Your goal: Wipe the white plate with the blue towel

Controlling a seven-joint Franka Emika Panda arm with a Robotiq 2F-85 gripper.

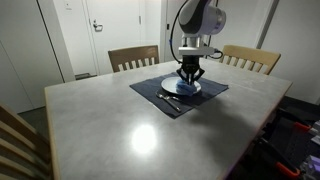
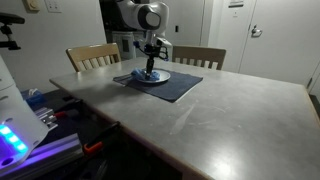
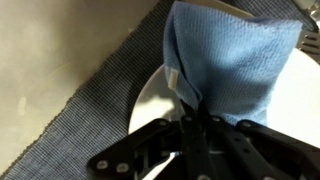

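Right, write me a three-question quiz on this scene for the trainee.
1. True or false: the gripper is open and empty.
2. What lies directly under the plate? A) a wooden board B) a dark placemat C) a tray
3. Fill the gap: the blue towel lies over the white ____.
Key: 1 false, it is shut on the towel. 2 B. 3 plate.
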